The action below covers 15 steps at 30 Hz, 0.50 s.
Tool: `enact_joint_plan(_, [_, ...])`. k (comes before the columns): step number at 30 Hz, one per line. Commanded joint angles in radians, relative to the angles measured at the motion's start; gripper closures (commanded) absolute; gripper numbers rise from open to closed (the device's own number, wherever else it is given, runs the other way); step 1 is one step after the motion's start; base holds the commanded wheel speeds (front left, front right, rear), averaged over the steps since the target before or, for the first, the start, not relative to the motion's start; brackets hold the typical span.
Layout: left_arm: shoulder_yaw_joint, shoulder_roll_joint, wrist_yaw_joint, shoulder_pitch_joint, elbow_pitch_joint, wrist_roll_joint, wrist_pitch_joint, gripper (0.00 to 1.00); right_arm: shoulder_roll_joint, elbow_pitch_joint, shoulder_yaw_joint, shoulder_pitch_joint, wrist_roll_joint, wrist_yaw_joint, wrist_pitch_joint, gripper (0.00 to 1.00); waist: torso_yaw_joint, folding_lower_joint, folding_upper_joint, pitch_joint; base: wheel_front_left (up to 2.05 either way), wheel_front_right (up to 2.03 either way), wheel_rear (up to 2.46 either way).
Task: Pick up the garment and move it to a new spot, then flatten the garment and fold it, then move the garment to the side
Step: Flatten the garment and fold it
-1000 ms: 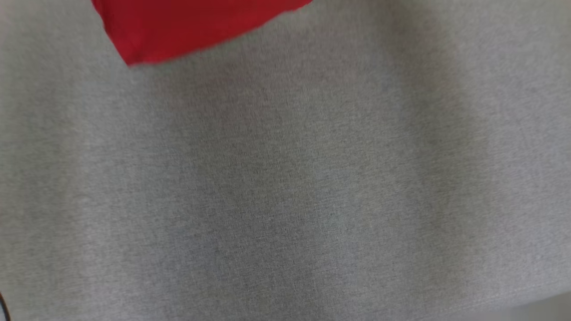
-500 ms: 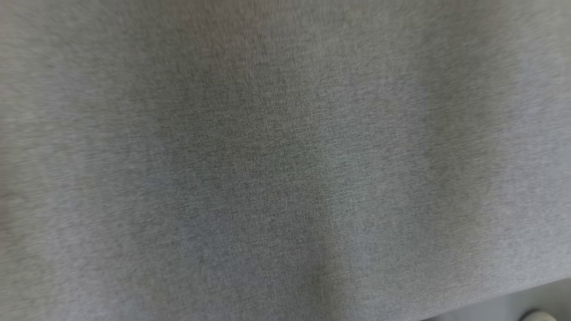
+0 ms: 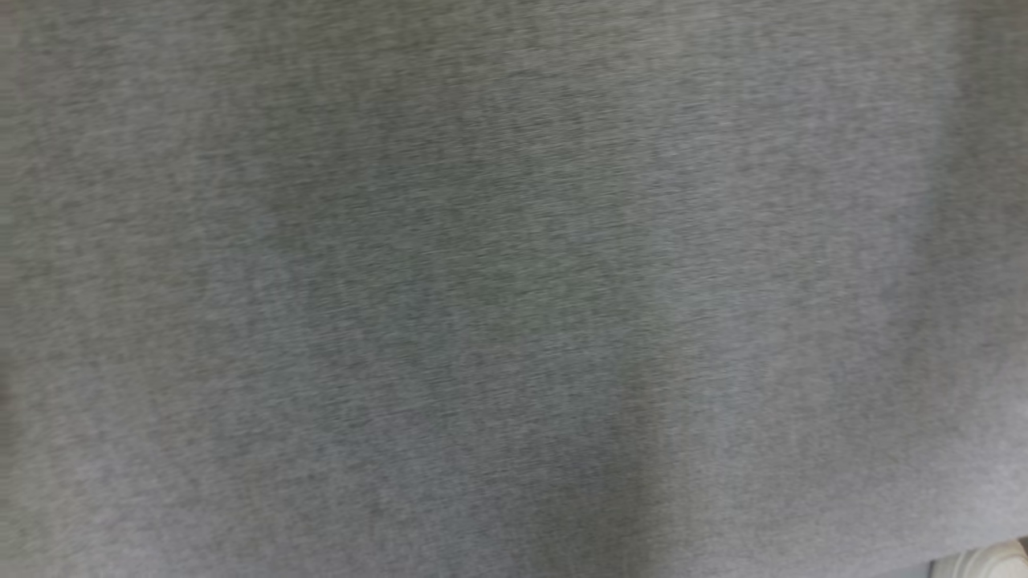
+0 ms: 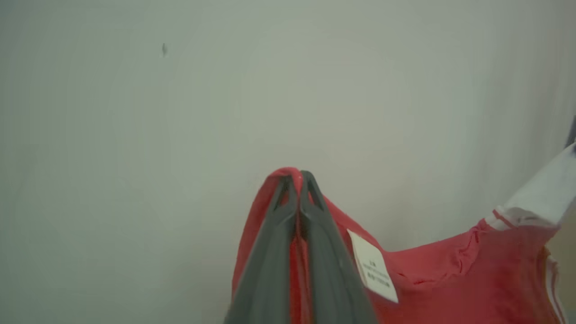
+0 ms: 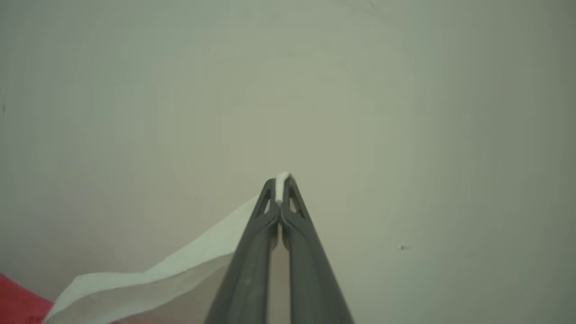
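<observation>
The garment (image 4: 450,279) is red with a white part and a white care label (image 4: 372,266). In the left wrist view my left gripper (image 4: 294,176) is shut on a red fold of it, the cloth hanging down and off to the right toward a white part (image 4: 540,193). In the right wrist view my right gripper (image 5: 282,179) is shut on the garment's white edge (image 5: 171,270), which trails down to the lower left, where a red corner (image 5: 18,301) shows. Both grippers are held up against a pale plain wall (image 4: 135,135).
The head view looks down on a grey cloth-covered surface (image 3: 482,289), blurred. Its edge runs along the lower right, where a pale rounded object (image 3: 984,562) shows beyond it.
The head camera has shifted: the red garment at the top of the head view a second ago has left the picture, and a pale object has come in at the lower right.
</observation>
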Motion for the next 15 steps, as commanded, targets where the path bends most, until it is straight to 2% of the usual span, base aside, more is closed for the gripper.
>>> enact_joint_plan(1, [0.003,0.001,-0.003,0.033,-0.014,-0.02,-0.005,1.0,-0.014,-0.015,0.003,0.036,0.019,0.001,0.0,1.0,0.031,-0.0001,-0.0001,-0.021,0.0,0.0,0.0])
enact_joint_plan(5, [-0.001,0.005,-0.013,0.137,-0.037,-0.07,-0.007,1.0,-0.055,-0.02,0.028,0.149,0.087,0.001,0.017,1.0,0.055,-0.0001,-0.0001,-0.089,0.0,0.0,0.0])
enact_joint_plan(7, [-0.006,0.006,-0.018,0.248,-0.062,-0.123,-0.006,1.0,-0.072,-0.027,0.054,0.27,0.156,0.001,0.097,1.0,0.071,-0.0001,-0.0001,-0.164,0.0,0.0,0.0])
enact_joint_plan(9, [-0.008,0.008,-0.017,0.284,-0.075,-0.142,-0.006,1.0,-0.075,-0.052,0.057,0.305,0.183,0.001,0.122,1.0,0.075,-0.0001,-0.0001,-0.188,0.0,0.0,0.0])
enact_joint_plan(11, [-0.024,0.014,-0.018,0.358,-0.102,-0.172,-0.006,1.0,-0.091,-0.081,0.074,0.396,0.226,0.0,0.203,1.0,0.081,-0.0001,-0.0001,-0.241,0.0,0.0,0.0])
enact_joint_plan(15, [-0.04,0.024,-0.017,0.537,-0.148,-0.226,-0.006,1.0,-0.083,-0.152,0.054,0.611,0.295,0.001,0.35,1.0,0.074,-0.0001,-0.0001,-0.36,0.0,0.0,0.0])
